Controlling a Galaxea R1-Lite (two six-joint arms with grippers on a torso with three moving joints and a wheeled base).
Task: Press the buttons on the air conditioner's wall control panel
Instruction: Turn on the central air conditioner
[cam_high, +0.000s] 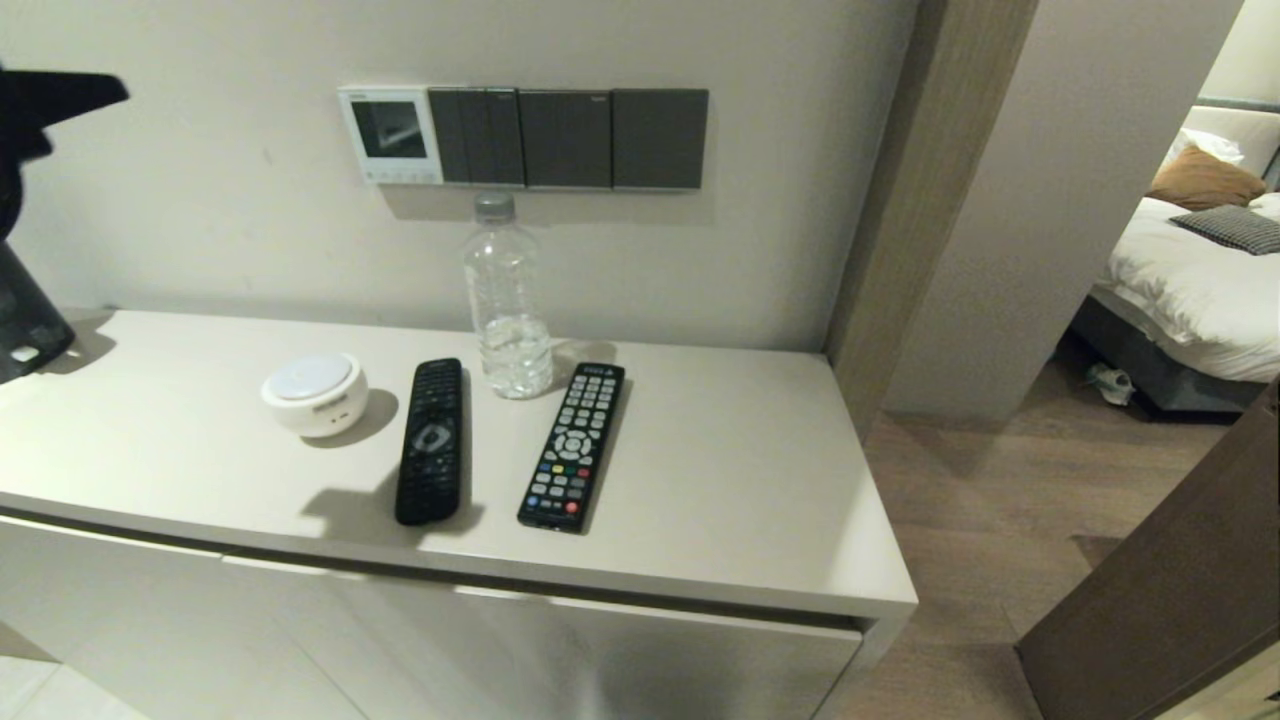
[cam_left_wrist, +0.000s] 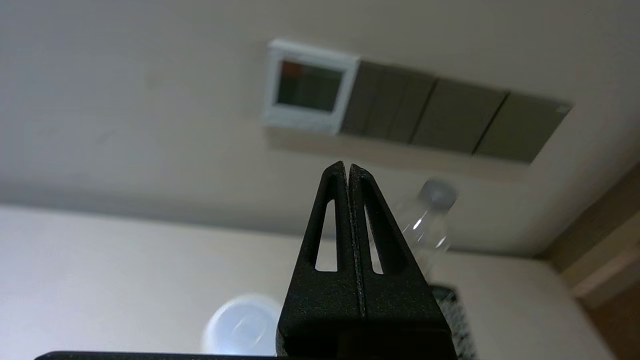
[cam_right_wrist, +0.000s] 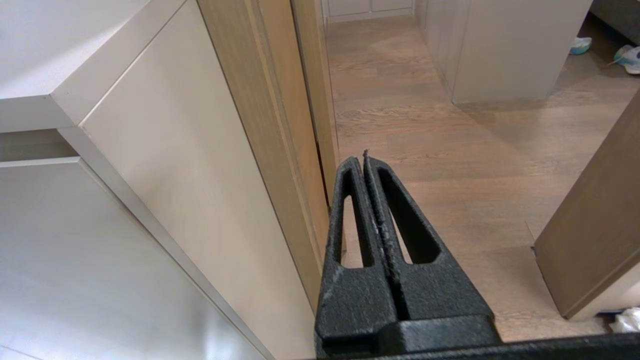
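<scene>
The air conditioner's wall control panel (cam_high: 390, 135) is a small white square with a dark screen, on the wall above the cabinet. Its buttons (cam_high: 400, 177) are a row of tiny white keys along its lower edge. The panel also shows in the left wrist view (cam_left_wrist: 309, 87), with the key row (cam_left_wrist: 300, 119) blurred. My left gripper (cam_high: 118, 92) is shut and empty, raised at the far left, well away from the panel; its tips (cam_left_wrist: 346, 167) sit below the panel in its own wrist view. My right gripper (cam_right_wrist: 361, 157) is shut and empty, low beside the cabinet's side.
Dark grey switch plates (cam_high: 570, 138) adjoin the panel on its right. On the cabinet top (cam_high: 750, 480) stand a clear bottle (cam_high: 507, 300), a white round device (cam_high: 314, 392) and two black remotes (cam_high: 431, 440) (cam_high: 573, 445). A wooden door frame (cam_high: 900, 200) rises on the right.
</scene>
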